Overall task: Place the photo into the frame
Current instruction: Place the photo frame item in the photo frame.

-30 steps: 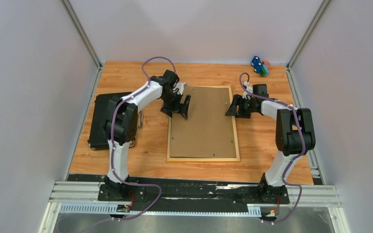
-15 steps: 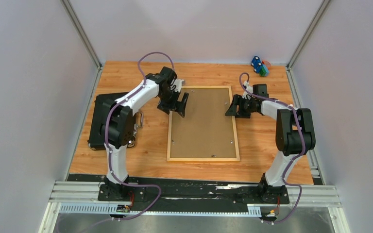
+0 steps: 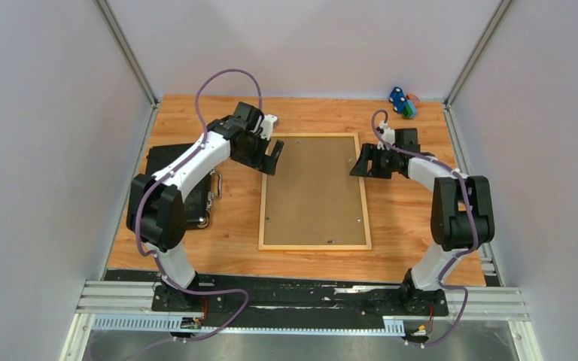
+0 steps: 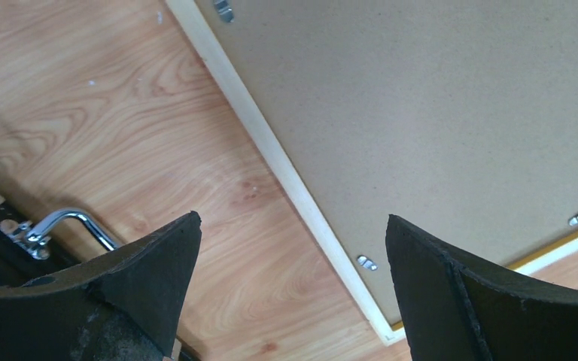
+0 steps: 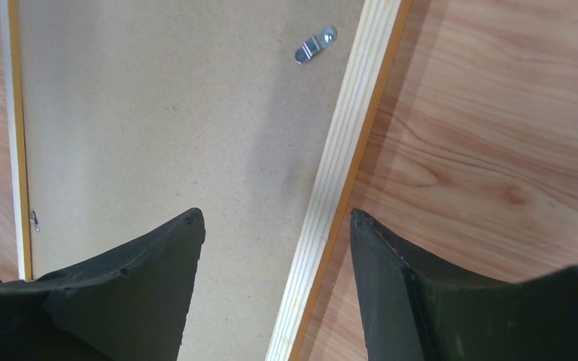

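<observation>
Your frame (image 3: 314,246) lies flat in the middle of the top view on the wooden table (image 3: 391,226), with its long sides running up and down the picture. The brown backing board (image 3: 314,188) sits inside its rails, and small metal clips (image 4: 366,262) show along the board's edge.

Your left gripper (image 3: 271,156) is at the frame's upper left corner, just left of centre in the top view. Its 2 fingers (image 4: 143,286) are spread wide and hold nothing. In the left wrist view the pale rail runs diagonally through the gap, from upper left to lower right, with the board on its right and bare table on its left. The tips are well above the rail and do not touch it.

Your right gripper (image 3: 361,164) is at the frame's right rail, in its upper third, right of centre in the top view. Its jaws stand apart and grip nothing. In the right wrist view 1 finger is over the board at lower left and the other over the table at lower right, and the rail passes between them, close to the right finger.

The black case (image 3: 158,158) lies at the left of the top view, partly under the left arm and apart from the frame. A few small toys (image 3: 402,101) sit in the upper right corner of the table.
</observation>
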Controlling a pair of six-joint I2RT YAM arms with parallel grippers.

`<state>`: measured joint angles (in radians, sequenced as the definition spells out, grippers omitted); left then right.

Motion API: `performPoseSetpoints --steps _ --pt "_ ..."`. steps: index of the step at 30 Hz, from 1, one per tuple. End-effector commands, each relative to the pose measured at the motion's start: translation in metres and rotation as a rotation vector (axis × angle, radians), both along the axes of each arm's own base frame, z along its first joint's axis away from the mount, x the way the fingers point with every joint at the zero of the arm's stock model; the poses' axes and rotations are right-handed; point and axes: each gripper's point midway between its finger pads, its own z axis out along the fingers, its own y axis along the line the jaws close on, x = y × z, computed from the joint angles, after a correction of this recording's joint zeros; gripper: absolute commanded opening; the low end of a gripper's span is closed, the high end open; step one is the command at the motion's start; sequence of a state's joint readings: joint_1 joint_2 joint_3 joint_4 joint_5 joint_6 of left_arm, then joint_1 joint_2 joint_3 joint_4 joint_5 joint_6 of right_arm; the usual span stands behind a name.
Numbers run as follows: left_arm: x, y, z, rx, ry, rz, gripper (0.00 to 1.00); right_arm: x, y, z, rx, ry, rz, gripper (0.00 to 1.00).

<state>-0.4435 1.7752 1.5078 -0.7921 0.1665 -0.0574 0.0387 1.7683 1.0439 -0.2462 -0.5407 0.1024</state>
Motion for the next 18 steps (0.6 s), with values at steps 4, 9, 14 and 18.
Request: performPoseSetpoints --steps 4,9,14,18 --pt "0.020 0.011 0.033 0.023 -0.213 0.008 1.00 0.020 -0.013 0.052 -0.078 -0.248 0.014 0.74" --pt "0.034 0.008 0.037 0.018 -0.291 -0.010 1.00 0.022 -0.016 0.065 -0.097 -0.298 0.007 0.90" --pt "0.042 0.006 0.019 0.015 -0.282 0.016 1.00 0.024 -0.018 0.065 -0.108 -0.306 -0.005 0.93" --pt "0.045 0.001 0.006 -0.002 -0.258 0.042 1.00 0.026 -0.022 0.066 -0.126 -0.314 -0.021 0.93"
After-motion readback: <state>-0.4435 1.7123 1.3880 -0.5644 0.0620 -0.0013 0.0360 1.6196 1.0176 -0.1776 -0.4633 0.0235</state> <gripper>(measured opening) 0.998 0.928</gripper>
